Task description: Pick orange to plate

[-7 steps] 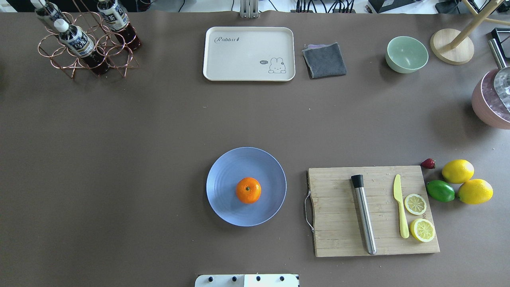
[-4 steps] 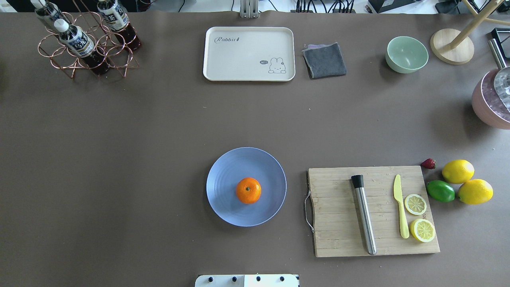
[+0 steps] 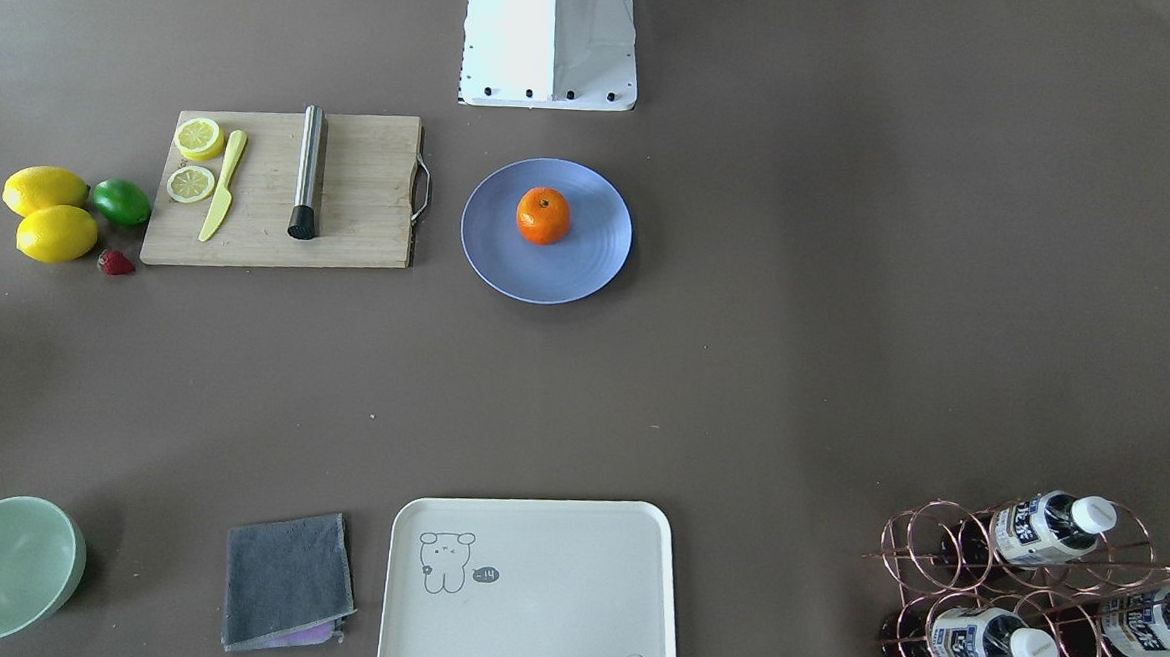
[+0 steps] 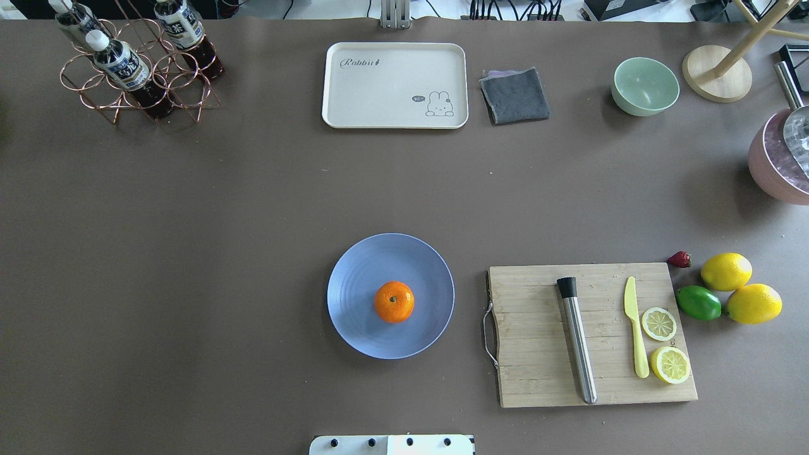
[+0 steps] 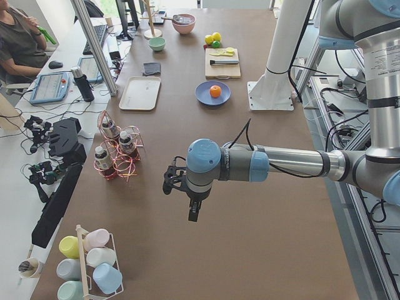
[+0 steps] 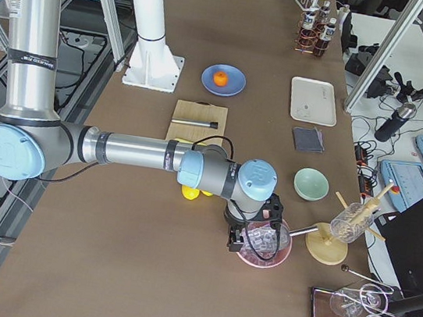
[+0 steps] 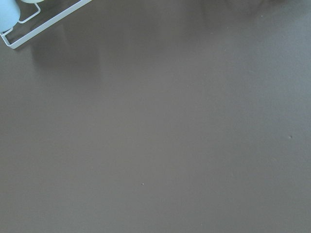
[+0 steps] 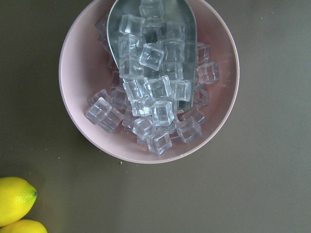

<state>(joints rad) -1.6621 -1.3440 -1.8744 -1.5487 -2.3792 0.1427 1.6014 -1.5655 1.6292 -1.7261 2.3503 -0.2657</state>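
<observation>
Left fingers (image 5: 194, 211), right fingers (image 6: 234, 243): empty, open or closed unclear. One orange (image 4: 394, 302) on one plate (image 4: 360, 272); two lemons (image 4: 726, 272), one lime (image 4: 698, 303).

1. The cream tray (image 4: 395, 85) carries the script word "Rabbit" near its 10 o'clock corner in the overhead view. From across the table the same word shows upside down at the tray's 5 o'clock corner.
2. A tiny speech bubble (image 4: 418, 98) at 9 o'clock of the tray's rabbit drawing (image 4: 439, 104) looks like "hi", too small to be sure.
3. The bottles (image 4: 120, 63), at 10 o'clock overhead, wear white labels with dark characters I can't read.
4. Small print bands the left arm (image 5: 381, 69) and right arm (image 6: 26, 54); it is illegible.
</observation>
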